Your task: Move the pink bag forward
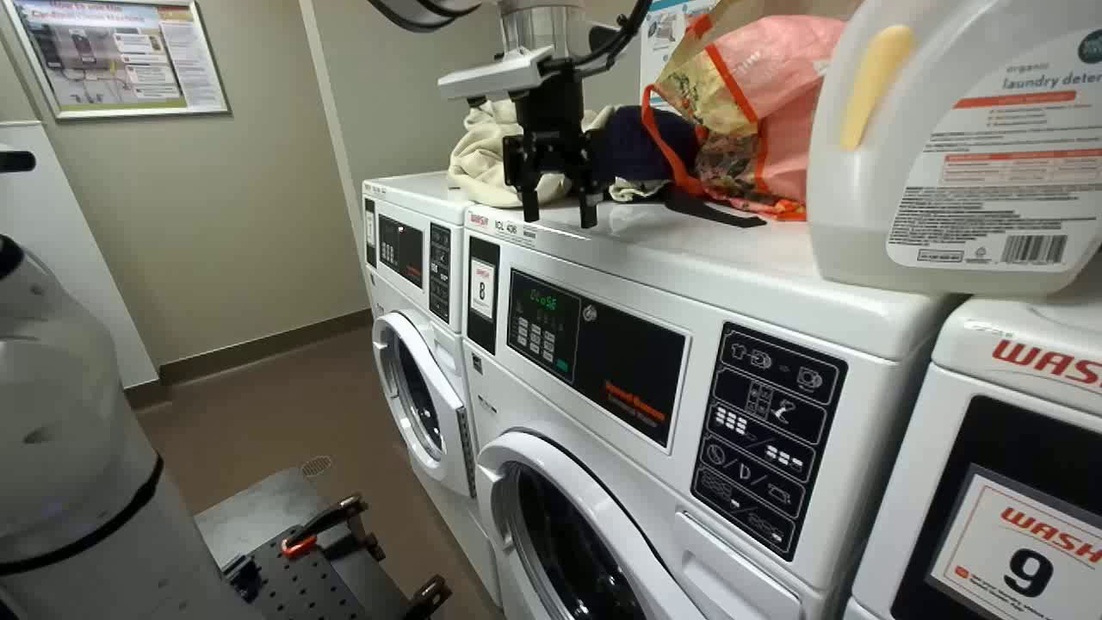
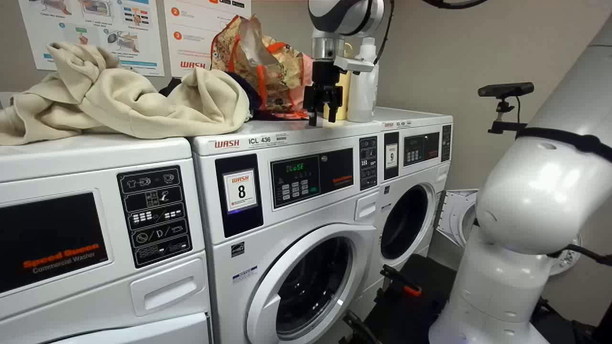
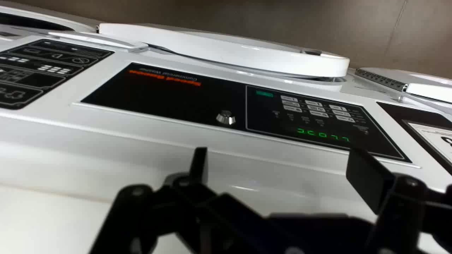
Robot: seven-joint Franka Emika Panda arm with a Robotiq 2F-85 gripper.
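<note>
The pink bag (image 1: 788, 73) sits slumped on the surface (image 1: 715, 245), and near it stands the detergent jug (image 1: 956, 164); what is inside them, I cannot tell. In front of the bag hangs the claw (image 1: 560, 217), with its two fingers (image 3: 369, 180) spread well apart.

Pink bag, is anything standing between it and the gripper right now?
Nothing clearly blocks the way. In an exterior view, navy cloth shows between the gripper and the bag, but seemingly off to the far side; a black strip lies low on the washer by the bag. Depth is hard to judge.
</note>
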